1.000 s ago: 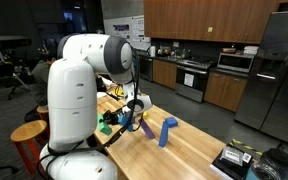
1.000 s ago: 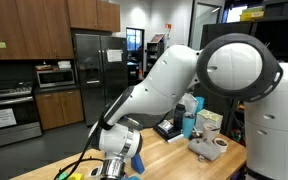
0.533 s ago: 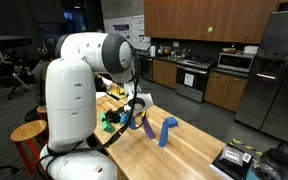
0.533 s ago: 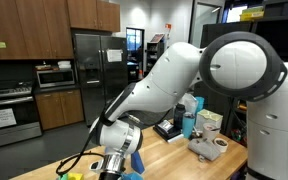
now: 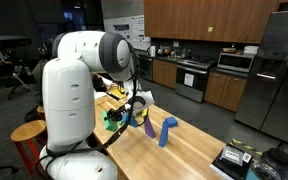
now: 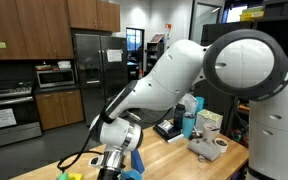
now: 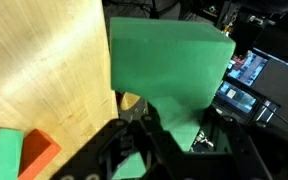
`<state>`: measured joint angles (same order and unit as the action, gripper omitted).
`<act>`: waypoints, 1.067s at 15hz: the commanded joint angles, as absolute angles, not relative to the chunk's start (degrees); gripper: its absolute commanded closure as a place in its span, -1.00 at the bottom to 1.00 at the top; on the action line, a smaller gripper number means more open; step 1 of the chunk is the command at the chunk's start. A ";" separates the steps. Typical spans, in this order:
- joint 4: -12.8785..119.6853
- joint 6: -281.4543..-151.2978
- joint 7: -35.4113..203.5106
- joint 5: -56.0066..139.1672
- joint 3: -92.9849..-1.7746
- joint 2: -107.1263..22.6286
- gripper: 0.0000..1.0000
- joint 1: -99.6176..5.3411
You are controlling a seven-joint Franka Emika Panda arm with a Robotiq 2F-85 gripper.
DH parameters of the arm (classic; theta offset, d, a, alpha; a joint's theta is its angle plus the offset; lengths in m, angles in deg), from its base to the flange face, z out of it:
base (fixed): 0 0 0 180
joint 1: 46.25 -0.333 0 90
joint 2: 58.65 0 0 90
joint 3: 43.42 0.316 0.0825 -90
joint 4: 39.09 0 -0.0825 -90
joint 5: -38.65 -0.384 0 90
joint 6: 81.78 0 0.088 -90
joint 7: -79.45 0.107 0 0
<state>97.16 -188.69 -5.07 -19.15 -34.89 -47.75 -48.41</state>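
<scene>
With the gripper [image 7: 177,138] pinching the green rectangular block [image 7: 169,60], which fills the upper centre of the wrist view beside the pale wooden tabletop [image 7: 44,65], I judge it best to move slowly, squeeze evenly and steer clear of the orange block [image 7: 39,150] at lower left.

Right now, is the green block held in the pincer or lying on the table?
Held: in the wrist view the pincer clamps the green block between its fingers.

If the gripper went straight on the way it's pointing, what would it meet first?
Likely not the wooden table. The gripper points mostly sideways, out past the table's edge, with a green block in its grip, so the block would touch first; depth is unclear.
</scene>
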 commanded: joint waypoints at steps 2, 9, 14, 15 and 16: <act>98.78 -190.28 -6.32 -20.06 -36.23 -51.28 0.62 -49.12; 99.18 -191.91 -6.90 -19.96 -36.73 -53.35 0.62 -49.13; 99.53 -192.82 -7.63 -20.62 -36.99 -55.07 0.62 -49.00; 99.72 -192.89 -7.82 -20.73 -37.09 -55.38 0.62 -48.95; 99.91 -192.99 -7.98 -21.01 -37.18 -55.62 0.62 -48.93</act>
<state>97.67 -192.00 -6.88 -19.22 -36.20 -52.50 -48.41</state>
